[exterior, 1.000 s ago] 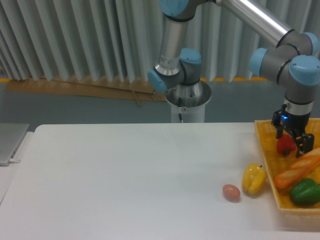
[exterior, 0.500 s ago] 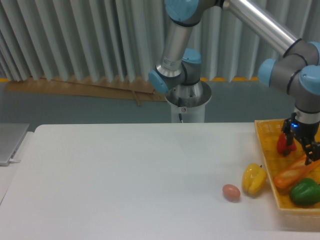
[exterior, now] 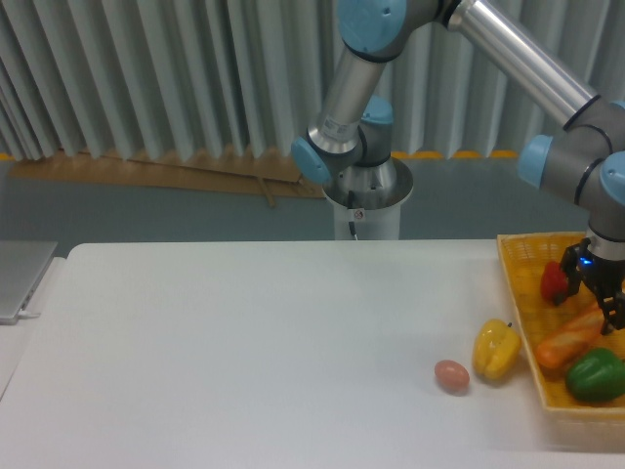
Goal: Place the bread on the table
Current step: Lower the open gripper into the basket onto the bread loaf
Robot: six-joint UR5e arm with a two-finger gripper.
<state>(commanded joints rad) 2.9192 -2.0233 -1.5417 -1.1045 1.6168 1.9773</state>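
Tool (exterior: 604,305), grip unclear, over slim glossy bread (exterior: 569,338) in woven basket (exterior: 515,266).

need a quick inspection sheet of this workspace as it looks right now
surface: white table, no marks seen on it
job's things: bread lies tilted in the yellow basket at the right edge, not yet on the table
clutter: yellow pepper and brown egg on the table beside the basket; red pepper and green pepper inside it
grippers: gripper low over the bread's upper end, partly cut off by the frame; open or shut unclear
cables: nothing seen
surroundings: grey slatted wall, arm base behind the table, grey panel at left
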